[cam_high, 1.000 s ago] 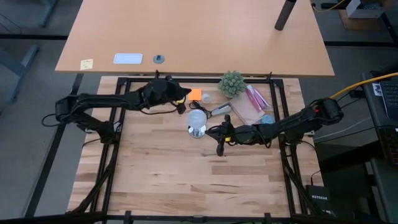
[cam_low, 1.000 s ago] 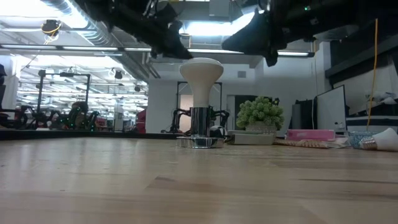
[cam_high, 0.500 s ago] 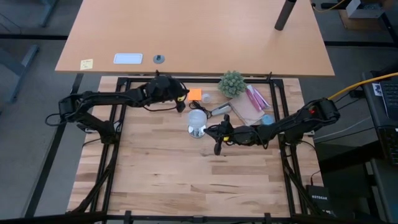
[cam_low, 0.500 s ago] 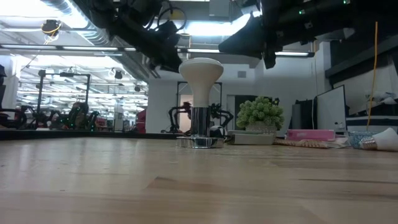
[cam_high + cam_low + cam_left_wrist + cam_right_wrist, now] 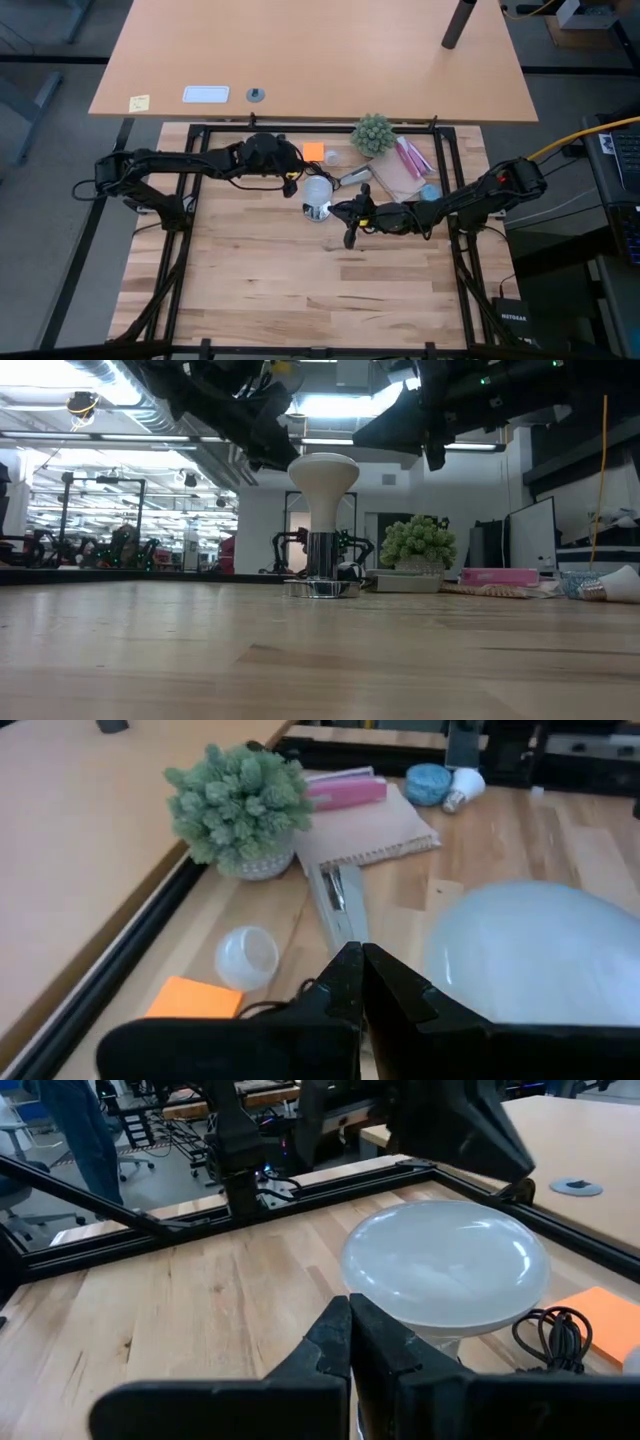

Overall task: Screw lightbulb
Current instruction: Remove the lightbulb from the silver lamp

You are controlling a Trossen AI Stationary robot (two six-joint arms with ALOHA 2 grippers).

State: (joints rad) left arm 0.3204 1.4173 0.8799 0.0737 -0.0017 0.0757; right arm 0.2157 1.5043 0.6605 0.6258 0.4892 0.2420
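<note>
The white frosted lightbulb (image 5: 318,188) stands upright, neck down, in the shiny silver round base (image 5: 320,588) on the wooden table. My left gripper (image 5: 299,166) is shut and hangs just to the far left of the bulb's head, which fills the near part of the left wrist view (image 5: 530,960). My right gripper (image 5: 335,208) is shut, just to the right and near side of the bulb (image 5: 445,1260). In the low view my right gripper sits above the level of the bulb's head (image 5: 323,475), my left fingertips are level with its top, and neither touches it.
Behind the bulb are a green potted plant (image 5: 373,134), an orange sticky pad (image 5: 314,152), a grey oblong metal object (image 5: 355,177), a brown notebook with a pink box (image 5: 405,165), a small white cup (image 5: 247,953), and a spare bulb beside a blue object (image 5: 452,785). The table's near half is bare wood.
My left gripper has swung from the far side toward the bulb, its fingertips coming nearer and lower beside the bulb's head. My right gripper has edged slightly toward the table's left, closer to the bulb. The bulb and base have stayed put.
</note>
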